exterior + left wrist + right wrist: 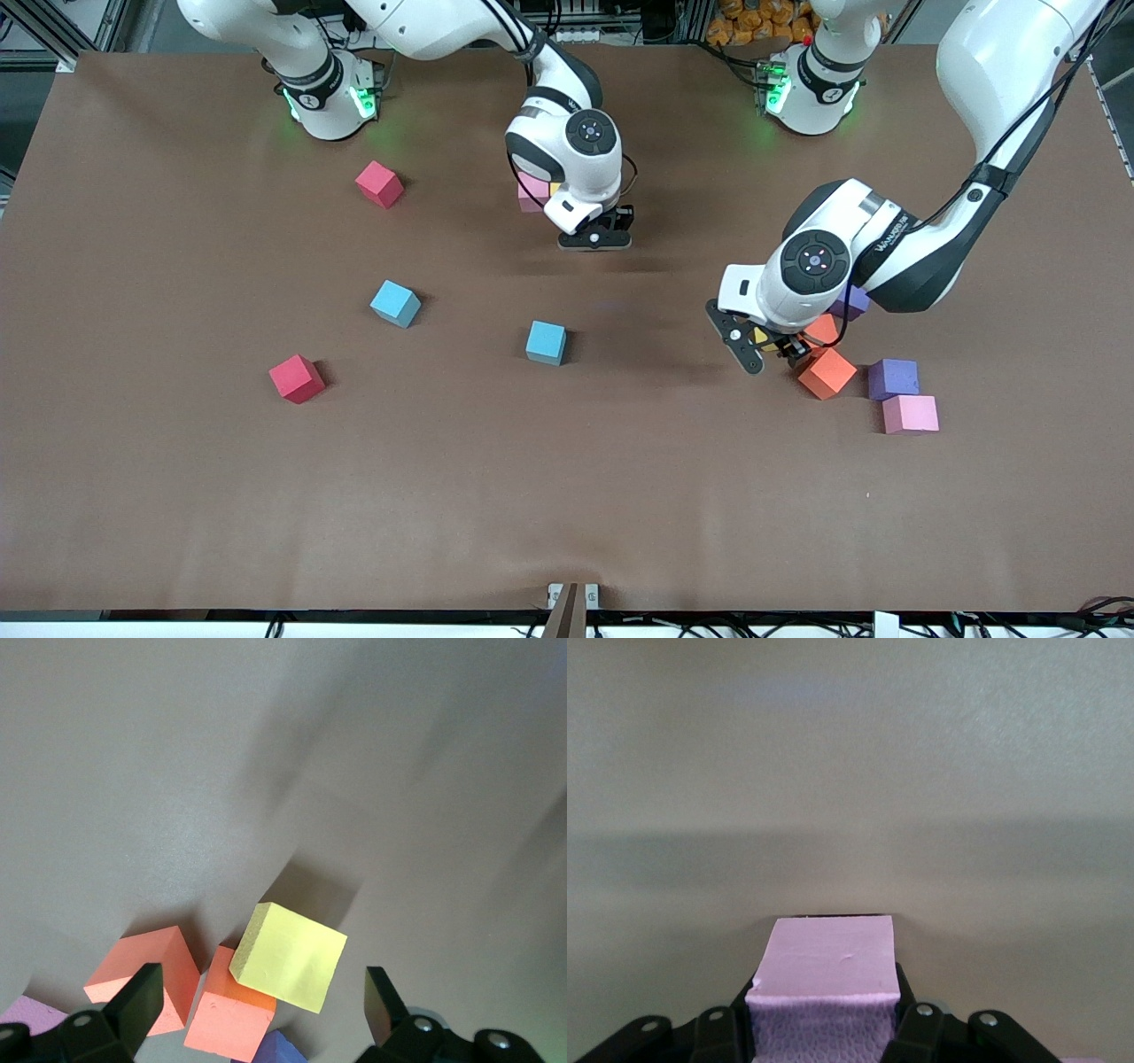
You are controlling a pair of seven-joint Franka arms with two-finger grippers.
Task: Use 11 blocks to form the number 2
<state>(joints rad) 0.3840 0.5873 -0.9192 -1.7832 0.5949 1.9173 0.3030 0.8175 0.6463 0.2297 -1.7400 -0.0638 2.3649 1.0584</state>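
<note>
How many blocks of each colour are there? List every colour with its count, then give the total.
red blocks: 2
light blue blocks: 2
orange blocks: 2
purple blocks: 2
yellow blocks: 2, one mostly hidden by the right arm
pink blocks: 3, counting the pink block in the right gripper
Total: 13

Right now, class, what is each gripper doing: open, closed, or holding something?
Left gripper: open, over the yellow block, not gripping it.
Right gripper: closed on a pink block.
</note>
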